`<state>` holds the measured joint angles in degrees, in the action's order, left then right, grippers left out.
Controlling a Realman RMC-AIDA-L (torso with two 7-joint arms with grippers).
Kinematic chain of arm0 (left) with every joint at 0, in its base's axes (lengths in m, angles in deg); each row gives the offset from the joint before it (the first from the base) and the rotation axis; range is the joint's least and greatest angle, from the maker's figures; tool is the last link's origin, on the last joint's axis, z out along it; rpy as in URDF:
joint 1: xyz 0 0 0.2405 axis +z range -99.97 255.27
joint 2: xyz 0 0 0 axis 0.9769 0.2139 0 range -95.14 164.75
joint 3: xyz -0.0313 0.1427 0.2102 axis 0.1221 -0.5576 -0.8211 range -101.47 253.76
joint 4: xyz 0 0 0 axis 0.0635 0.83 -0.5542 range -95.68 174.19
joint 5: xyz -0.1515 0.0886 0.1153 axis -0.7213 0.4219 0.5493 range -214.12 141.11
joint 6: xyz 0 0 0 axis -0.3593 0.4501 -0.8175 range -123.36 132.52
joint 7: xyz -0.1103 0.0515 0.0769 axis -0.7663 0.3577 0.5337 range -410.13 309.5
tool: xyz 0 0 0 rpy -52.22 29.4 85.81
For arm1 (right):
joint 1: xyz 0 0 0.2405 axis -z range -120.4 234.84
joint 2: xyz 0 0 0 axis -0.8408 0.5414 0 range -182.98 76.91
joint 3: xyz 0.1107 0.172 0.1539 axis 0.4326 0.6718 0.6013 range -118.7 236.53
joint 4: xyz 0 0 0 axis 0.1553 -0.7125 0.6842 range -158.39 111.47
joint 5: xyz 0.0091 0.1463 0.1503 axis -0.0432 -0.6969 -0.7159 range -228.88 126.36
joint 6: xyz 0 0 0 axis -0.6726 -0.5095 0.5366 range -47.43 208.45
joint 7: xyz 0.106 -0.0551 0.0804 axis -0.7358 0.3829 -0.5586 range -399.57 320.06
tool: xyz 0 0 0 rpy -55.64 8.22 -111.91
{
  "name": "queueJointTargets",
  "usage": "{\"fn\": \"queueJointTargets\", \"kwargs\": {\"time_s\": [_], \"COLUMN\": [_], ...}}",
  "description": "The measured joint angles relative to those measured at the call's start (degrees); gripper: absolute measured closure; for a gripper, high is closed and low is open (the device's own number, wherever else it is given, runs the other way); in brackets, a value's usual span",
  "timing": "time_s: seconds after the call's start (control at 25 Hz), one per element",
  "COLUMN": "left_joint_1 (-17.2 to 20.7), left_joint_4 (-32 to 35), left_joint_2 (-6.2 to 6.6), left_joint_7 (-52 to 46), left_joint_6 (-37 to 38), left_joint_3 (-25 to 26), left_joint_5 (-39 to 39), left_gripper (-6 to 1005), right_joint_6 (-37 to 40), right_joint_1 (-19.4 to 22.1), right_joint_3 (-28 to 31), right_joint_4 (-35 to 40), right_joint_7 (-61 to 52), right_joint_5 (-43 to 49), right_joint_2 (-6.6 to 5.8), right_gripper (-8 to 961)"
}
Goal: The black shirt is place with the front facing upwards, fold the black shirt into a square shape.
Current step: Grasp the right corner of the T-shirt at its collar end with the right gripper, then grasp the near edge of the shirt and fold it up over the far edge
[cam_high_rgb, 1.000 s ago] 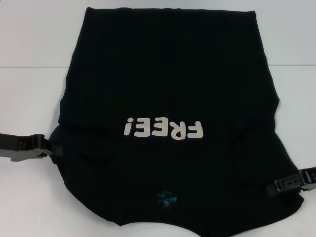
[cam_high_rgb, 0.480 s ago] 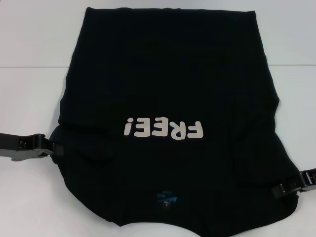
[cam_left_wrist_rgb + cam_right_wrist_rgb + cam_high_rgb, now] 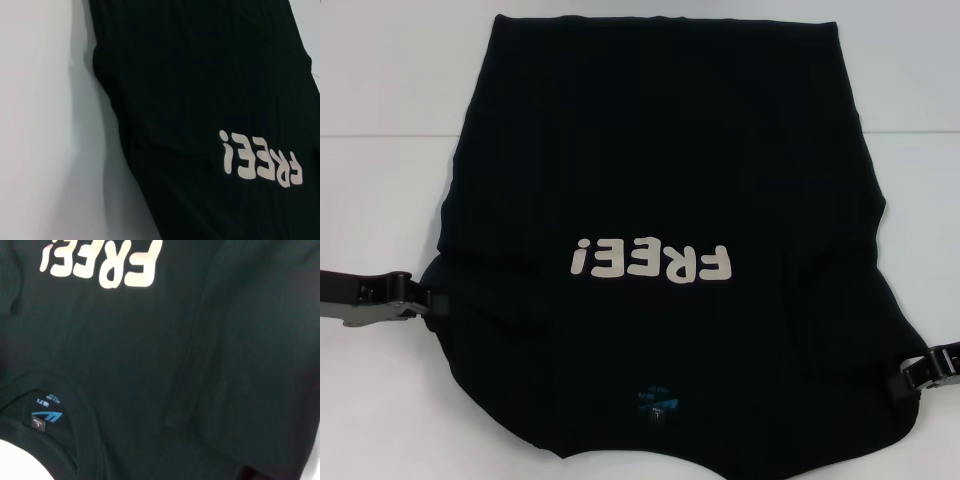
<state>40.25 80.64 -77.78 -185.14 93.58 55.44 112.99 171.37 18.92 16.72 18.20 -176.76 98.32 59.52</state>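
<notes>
the large black fabric t-shirt [image 3: 660, 250] lies flat on the white surface [image 3: 380, 180] (both claws' grip unreadable at its side edges), so lopsided pulls could skew the fold.

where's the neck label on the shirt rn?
Head view: the blue neck label sits inside the collar at the near edge of the shirt, roughly centred, just below the upside-down FREE! print and between the left gripper and right gripper.
</notes>
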Motion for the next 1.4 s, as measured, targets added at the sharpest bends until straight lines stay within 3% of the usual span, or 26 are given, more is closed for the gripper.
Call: {"fn": "queueJointTargets", "kwargs": {"time_s": [0.04, 0.28, 0.56, 0.92, 1.16, 1.4], "left_joint_1": [0.02, 0.23, 0.51, 2.29, 3.28, 3.78], "left_joint_4": [0.00, 0.01, 0.06, 0.56, 0.56, 0.24], "left_joint_2": [0.00, -0.04, 0.01, 0.38, -0.04, -0.93], "left_joint_7": [0.00, 0.47, 1.40, 2.50, 7.12, 7.52], "left_joint_6": [-0.01, -0.15, 4.15, 17.04, 28.06, 29.37], "left_joint_3": [0.00, 0.15, 0.23, 0.17, -0.53, -4.20], "left_joint_5": [0.00, -0.14, -0.43, 3.70, 9.46, 10.37], "left_gripper": [907, 906, 904, 901, 900, 898], "right_joint_6": [0.01, 0.23, 5.30, 15.75, 19.67, 21.96], "right_joint_1": [-0.02, -0.13, 0.43, 2.17, 2.71, 3.01], "right_joint_3": [0.01, 0.01, 0.58, 0.51, -0.48, -2.97], "right_joint_4": [0.00, 0.00, 0.56, 0.10, 0.09, -0.25], "right_joint_7": [0.05, 0.39, 2.95, 10.19, 12.81, 14.09], "right_joint_5": [-0.04, -0.06, -0.28, -0.16, 1.18, 1.59], "right_joint_2": [0.00, 0.01, -0.73, -0.94, -1.08, -0.57], "right_gripper": [777, 930, 929, 930, 930, 929]}}
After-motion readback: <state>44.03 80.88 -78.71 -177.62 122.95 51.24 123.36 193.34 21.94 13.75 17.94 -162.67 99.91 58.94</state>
